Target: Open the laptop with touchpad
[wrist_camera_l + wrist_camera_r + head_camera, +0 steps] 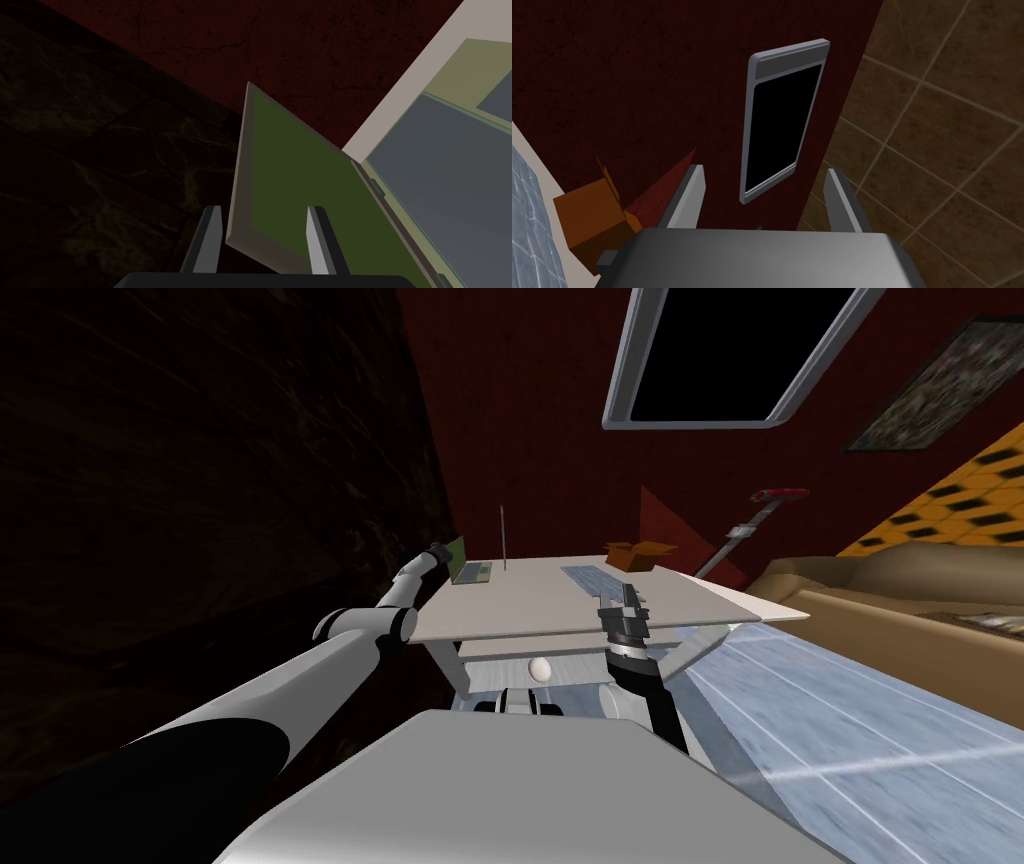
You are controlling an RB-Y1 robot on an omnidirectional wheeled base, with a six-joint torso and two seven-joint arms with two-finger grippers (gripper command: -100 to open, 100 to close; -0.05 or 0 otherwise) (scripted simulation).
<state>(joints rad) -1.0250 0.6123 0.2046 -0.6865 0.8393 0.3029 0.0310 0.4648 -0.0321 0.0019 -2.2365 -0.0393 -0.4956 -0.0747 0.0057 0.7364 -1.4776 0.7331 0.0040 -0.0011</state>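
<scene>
Laptop [472,573] at my eleven o'clock stands half open, my left gripper [263,210] open at the edge of its lid [295,190]; next, I judge, swing it farther back.

You'll see the laptop [295,190] green inside (pale grey rim), the desk [540,606] off-white, the box [640,555] orange, the wall [520,418] dark red.
</scene>
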